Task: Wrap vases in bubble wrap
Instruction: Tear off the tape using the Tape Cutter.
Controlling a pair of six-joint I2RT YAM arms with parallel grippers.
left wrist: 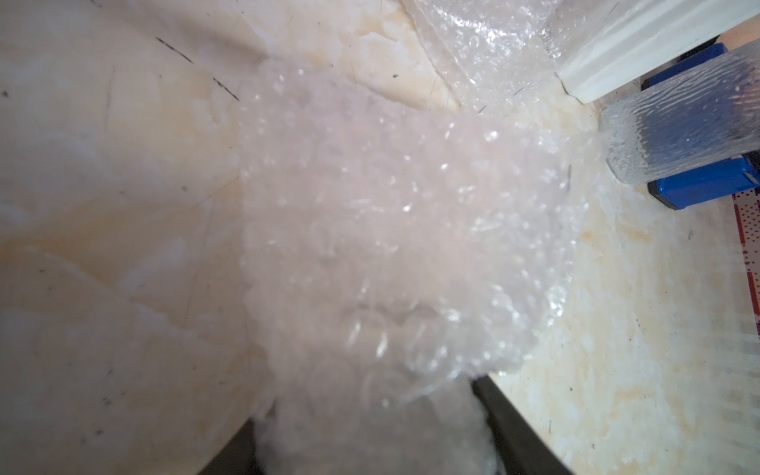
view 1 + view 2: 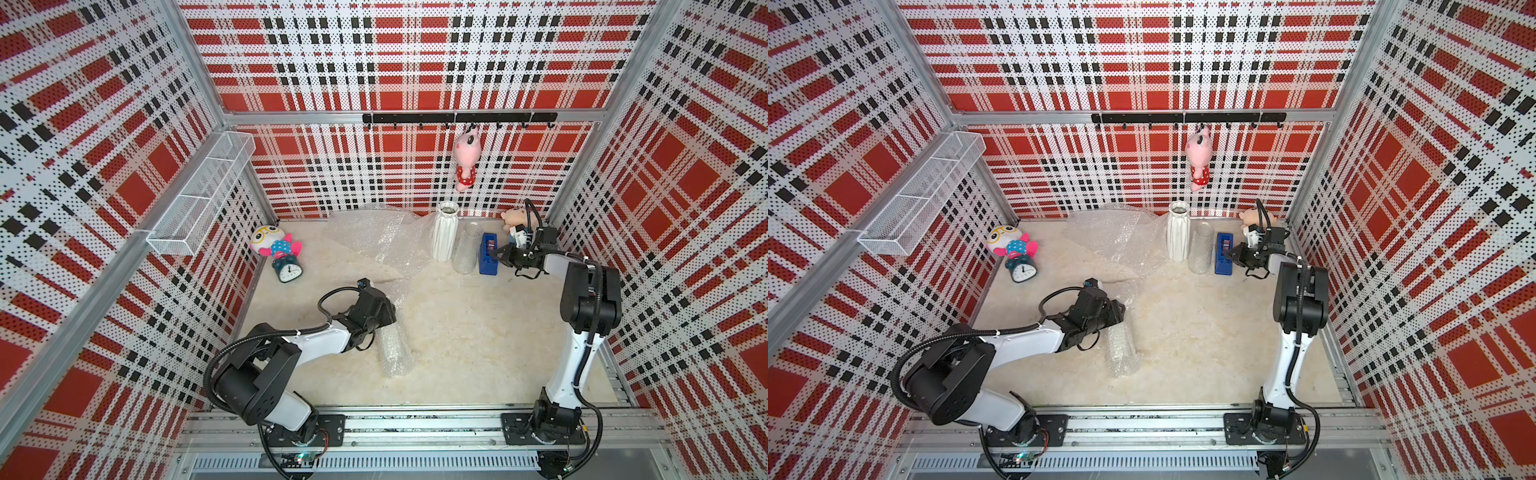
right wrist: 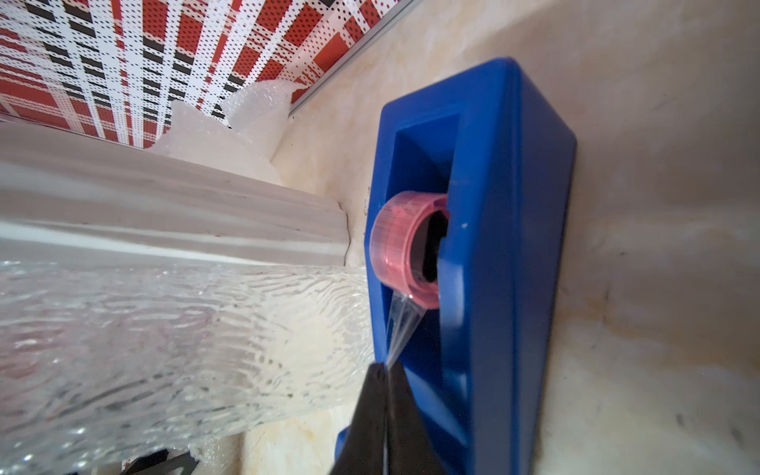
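- Plaid panels point(image 2: 415, 62) of red, black and white close off three sides, with a cream, marbled tabletop point(image 2: 478, 332) below them.
- Near the back wall the tall white ribbed vase point(image 2: 445, 232) stands upright. The clear glass vase point(image 2: 467, 249) stands just beside it on the right arm's side, also upright.
- A blue tape dispenser point(image 2: 488, 253) sits just beside the glass vase, further toward the right arm.
- The right gripper point(image 2: 500, 253) is at the dispenser. Its black fingers point(image 3: 370, 411) are pressed together on a tape strand point(image 3: 401, 325) that runs straight from the pink tape roll point(image 3: 405, 246) (the right wrist view shows this plainly).
- A loose bubble wrap sheet point(image 2: 374, 237) lies crumpled against the back wall, beside the tall vase, and spreads toward the middle of the table.
- The left gripper point(image 2: 384, 318) is left of the table's middle and clamps a bubble-wrap roll point(image 2: 395, 351). In the left wrist view the bundle fills the gap between its dark fingers.
- The roll reaches from the gripper toward the near edge of the table. I cannot tell whether it lies flat or leans, and the plastic is too cloudy to show what is inside.
- Off to the left-arm side lie a doll with glasses point(image 2: 272, 243) and a small alarm clock point(image 2: 289, 270).
- A pink plush point(image 2: 466, 160) hangs from the black hook rail point(image 2: 457, 118) on the back wall.
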